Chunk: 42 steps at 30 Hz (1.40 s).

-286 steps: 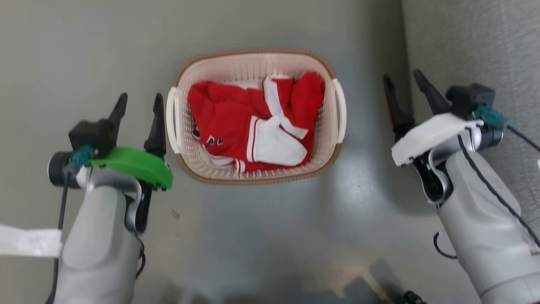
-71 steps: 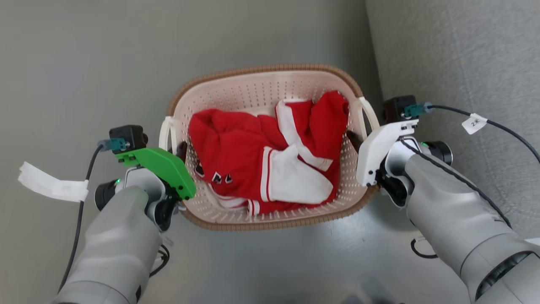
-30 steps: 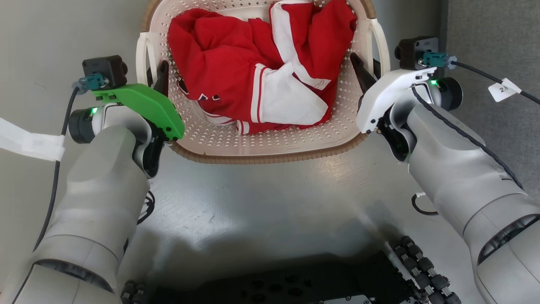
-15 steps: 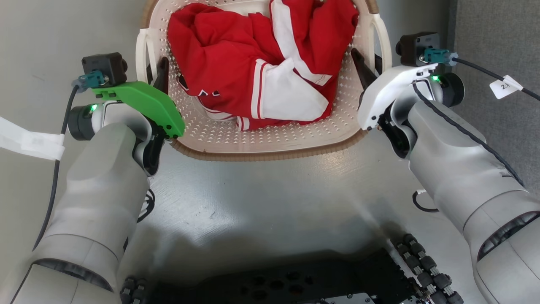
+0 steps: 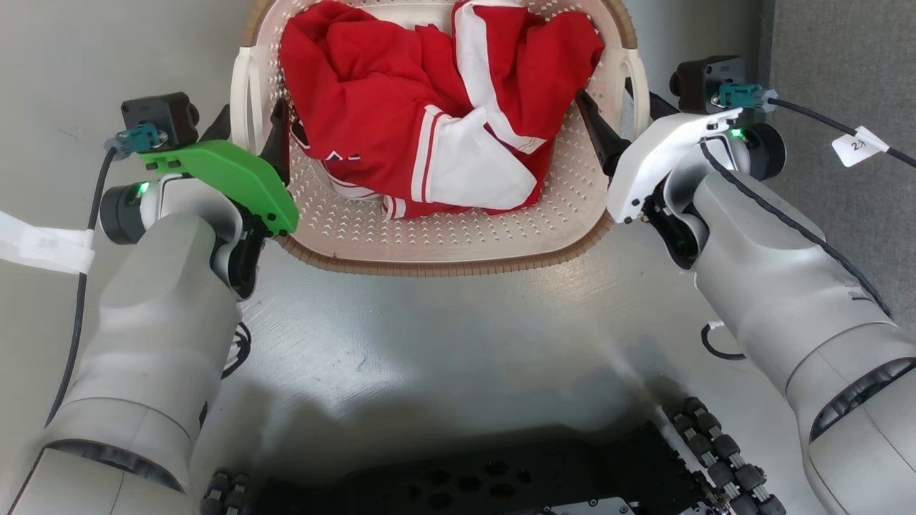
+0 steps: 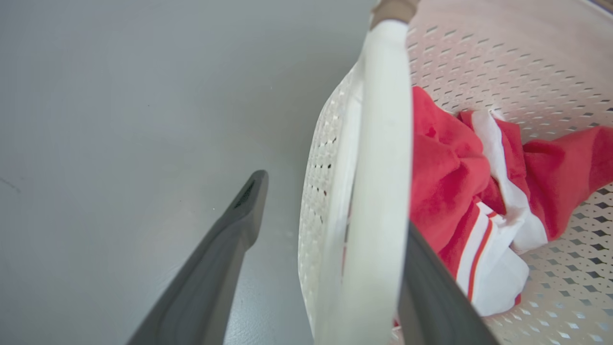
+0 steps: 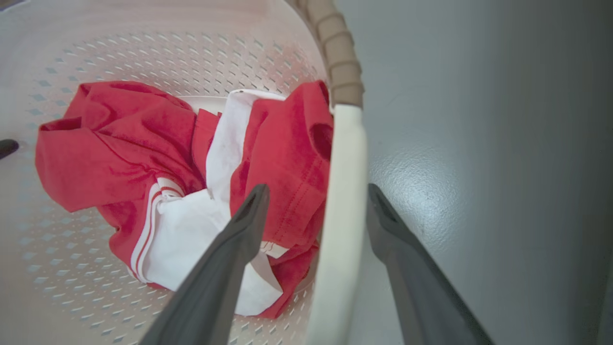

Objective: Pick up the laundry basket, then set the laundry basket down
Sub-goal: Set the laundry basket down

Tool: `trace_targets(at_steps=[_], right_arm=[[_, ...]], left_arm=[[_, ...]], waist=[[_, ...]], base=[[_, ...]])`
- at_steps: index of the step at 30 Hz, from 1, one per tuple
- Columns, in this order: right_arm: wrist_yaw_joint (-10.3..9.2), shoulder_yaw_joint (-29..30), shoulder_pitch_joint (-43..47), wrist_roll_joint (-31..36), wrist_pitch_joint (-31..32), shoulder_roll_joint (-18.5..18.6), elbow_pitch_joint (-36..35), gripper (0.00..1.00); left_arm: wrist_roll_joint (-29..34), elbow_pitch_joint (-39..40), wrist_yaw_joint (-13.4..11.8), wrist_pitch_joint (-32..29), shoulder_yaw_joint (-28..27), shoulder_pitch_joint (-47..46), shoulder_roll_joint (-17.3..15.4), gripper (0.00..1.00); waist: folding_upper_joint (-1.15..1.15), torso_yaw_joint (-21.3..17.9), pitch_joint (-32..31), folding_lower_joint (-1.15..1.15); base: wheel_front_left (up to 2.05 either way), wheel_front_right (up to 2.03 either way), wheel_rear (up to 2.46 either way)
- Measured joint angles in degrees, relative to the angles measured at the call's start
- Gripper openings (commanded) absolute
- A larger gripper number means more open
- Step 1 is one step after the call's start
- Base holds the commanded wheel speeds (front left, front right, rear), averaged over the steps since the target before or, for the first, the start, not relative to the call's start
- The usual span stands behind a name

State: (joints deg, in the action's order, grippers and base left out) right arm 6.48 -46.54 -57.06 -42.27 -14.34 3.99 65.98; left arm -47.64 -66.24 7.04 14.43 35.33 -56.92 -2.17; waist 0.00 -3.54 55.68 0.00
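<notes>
Around: grey floor (image 5: 429,336) below, textured grey wall (image 5: 837,43) at right, the robot's black wheeled base (image 5: 501,479) nearest.
Laundry basket (image 5: 444,247): between both grippers, holding a red-and-white garment (image 5: 429,121).
Left gripper (image 5: 252,118): fingers spread, straddling the left handle (image 6: 378,167) — outer finger clear of it.
Right gripper (image 5: 615,96): fingers parted astride the right handle (image 7: 342,201) — forearm angled inward.

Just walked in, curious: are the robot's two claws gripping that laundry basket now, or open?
Left gripper: open, straddling the laundry basket's left handle.
Right gripper: open, straddling the right handle.
</notes>
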Motion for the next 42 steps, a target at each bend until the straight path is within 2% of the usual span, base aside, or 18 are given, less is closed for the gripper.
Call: trace_targets(at_steps=[19,29,42], right_arm=[[0.0,2.3,0.7,1.3,0.0,0.0,-1.5,1.0],[0.0,5.1,3.6,3.1,0.0,1.7,-5.6,1.0],[0.01,9.0,9.1,6.5,0.0,3.3,-13.2,1.0]], left_arm=[[-0.6,-0.5,0.0,0.0,-1.9,1.2,0.1,1.0],[-0.4,3.1,0.1,0.0,-2.4,5.3,-0.1,1.0],[2.9,11.3,0.1,0.0,-5.6,10.5,-2.3,1.0]], waist=[[0.0,-0.2,-4.2,0.0],[0.0,-0.3,-11.0,-0.01],[0.0,-0.1,-20.3,-0.01]], base=[[0.0,0.0,0.0],[0.0,0.0,0.0],[0.0,0.0,0.0]])
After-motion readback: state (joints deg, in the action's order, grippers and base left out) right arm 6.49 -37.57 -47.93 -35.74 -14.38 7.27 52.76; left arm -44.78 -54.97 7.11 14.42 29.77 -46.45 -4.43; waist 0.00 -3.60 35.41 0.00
